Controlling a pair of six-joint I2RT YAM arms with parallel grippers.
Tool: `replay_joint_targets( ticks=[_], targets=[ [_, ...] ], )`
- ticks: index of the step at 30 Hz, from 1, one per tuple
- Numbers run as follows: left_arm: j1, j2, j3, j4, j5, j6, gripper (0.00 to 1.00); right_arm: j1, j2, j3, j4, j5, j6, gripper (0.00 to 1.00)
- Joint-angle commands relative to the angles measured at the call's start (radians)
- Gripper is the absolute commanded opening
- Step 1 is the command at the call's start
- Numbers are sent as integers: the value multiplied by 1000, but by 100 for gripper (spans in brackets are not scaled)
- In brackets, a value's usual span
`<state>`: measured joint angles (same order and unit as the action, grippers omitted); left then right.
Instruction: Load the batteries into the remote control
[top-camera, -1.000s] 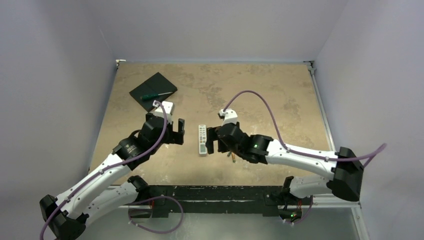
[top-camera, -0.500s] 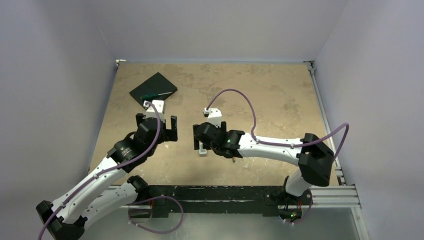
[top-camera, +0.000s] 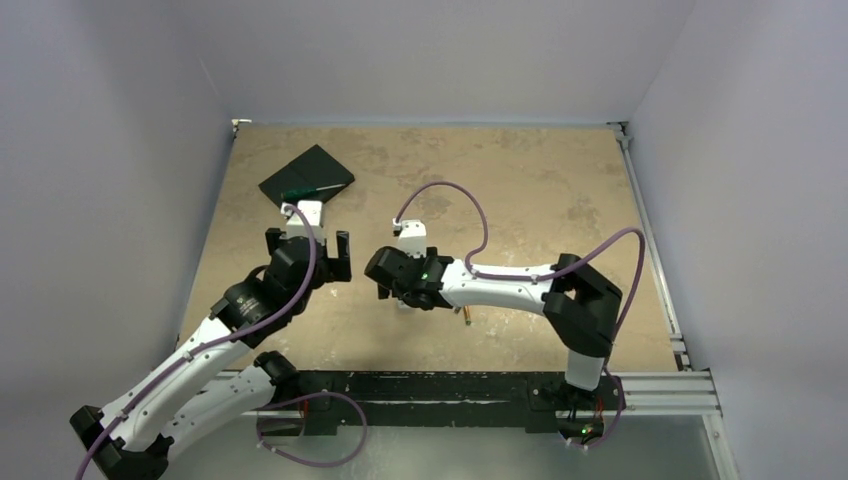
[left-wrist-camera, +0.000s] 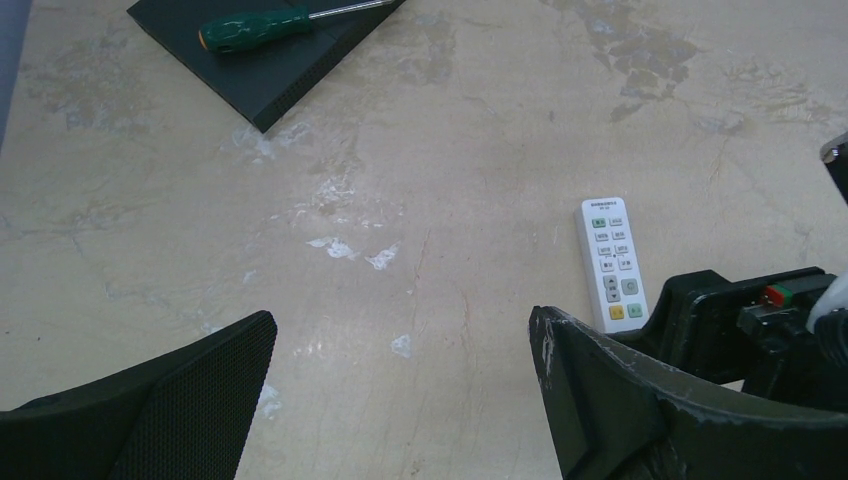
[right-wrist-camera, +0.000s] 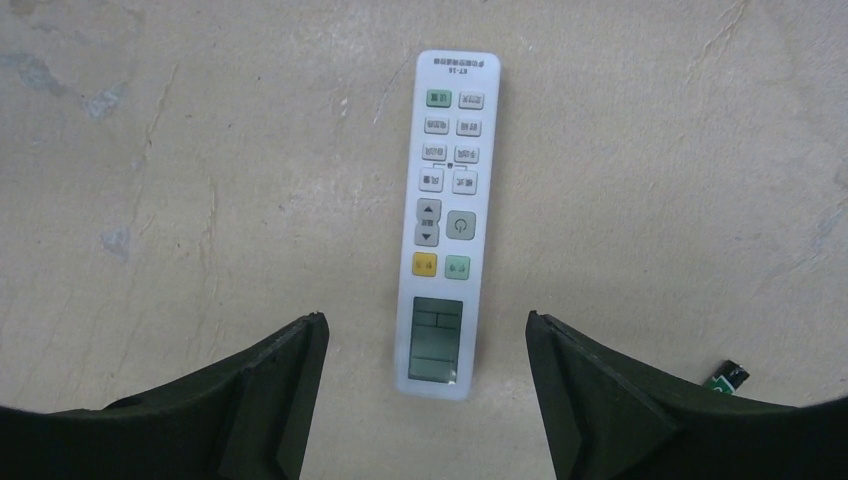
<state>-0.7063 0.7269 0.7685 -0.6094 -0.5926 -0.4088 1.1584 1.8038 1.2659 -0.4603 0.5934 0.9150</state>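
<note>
The remote control (right-wrist-camera: 448, 200) lies flat on the table, buttons up; in the left wrist view the remote control (left-wrist-camera: 612, 262) sits to the right. My right gripper (right-wrist-camera: 425, 320) hangs open above its display end, one finger on each side with a gap to the case. It covers the remote from above in the top view, right gripper (top-camera: 385, 275). One small green battery (right-wrist-camera: 730, 378) with a black end pokes out behind the right finger, seen also as a battery (top-camera: 467, 315) by the right forearm. My left gripper (left-wrist-camera: 400, 320) is wide open over bare table, left of the remote, left gripper (top-camera: 308, 245).
A flat black square pad (top-camera: 307, 172) lies at the back left with a green-handled screwdriver (left-wrist-camera: 260, 25) on it. Grey walls close in the table on three sides. A metal rail (top-camera: 650, 385) runs along the near edge.
My right gripper has swung left and now sits over the remote, its jaws slightly narrower. The left gripper has drifted a little left and back, still open.
</note>
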Motion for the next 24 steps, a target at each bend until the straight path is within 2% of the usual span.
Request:
replay_joint_targets(
  ticks=[1,15,24],
  targets=[
    [7,-12,36,14,-16,-9,99,6,35,66,-21,42,33,80],
    [8,-22,35,16,-10,-8,99,-1,129,84,-24,46,54,72],
    [7,-23,35,16,-10,-7,99,-8,138,57,-5,45,65,64]
  ],
)
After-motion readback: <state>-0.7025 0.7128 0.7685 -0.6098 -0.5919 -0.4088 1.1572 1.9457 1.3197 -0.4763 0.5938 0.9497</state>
